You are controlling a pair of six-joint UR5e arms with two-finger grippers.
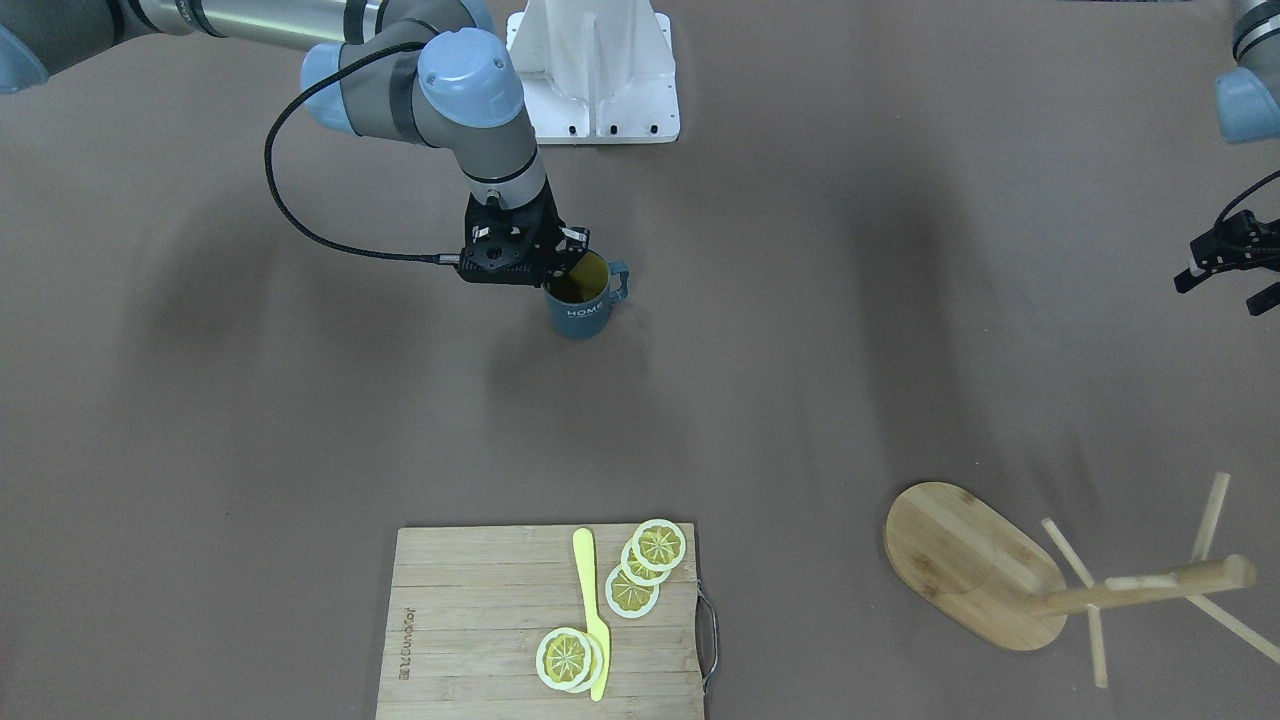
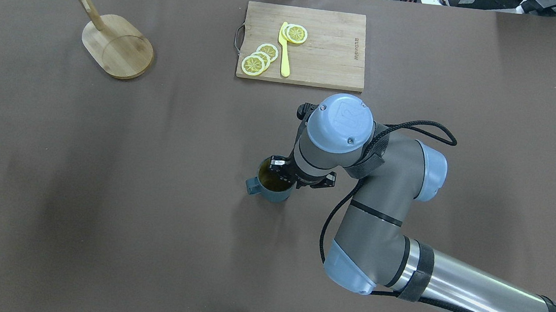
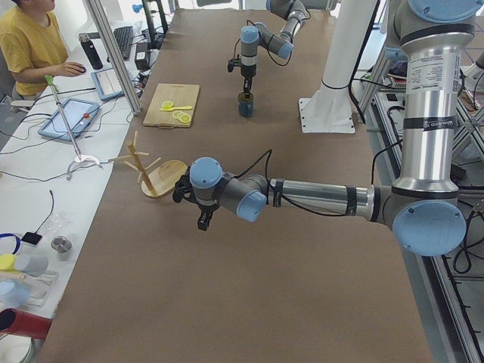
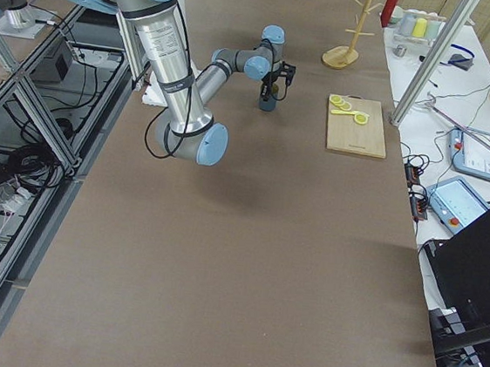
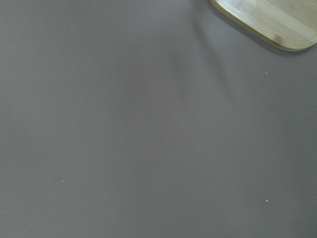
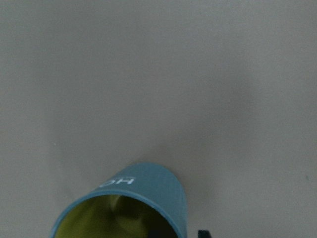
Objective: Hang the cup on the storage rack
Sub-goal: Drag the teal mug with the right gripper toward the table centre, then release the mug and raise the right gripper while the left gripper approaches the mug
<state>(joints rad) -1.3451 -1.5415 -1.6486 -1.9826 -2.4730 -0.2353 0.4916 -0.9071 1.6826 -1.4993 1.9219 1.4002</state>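
Where right tool reaches, cup stands.

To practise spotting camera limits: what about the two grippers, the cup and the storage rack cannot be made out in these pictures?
Right gripper: its fingertips at the cup are hidden by its own body in the front-facing view and by the wrist overhead, so its grip cannot be told.
Left gripper: cut by the front-facing view's edge, but plainly open.
Storage rack: its top is cut off by the overhead view's upper edge.
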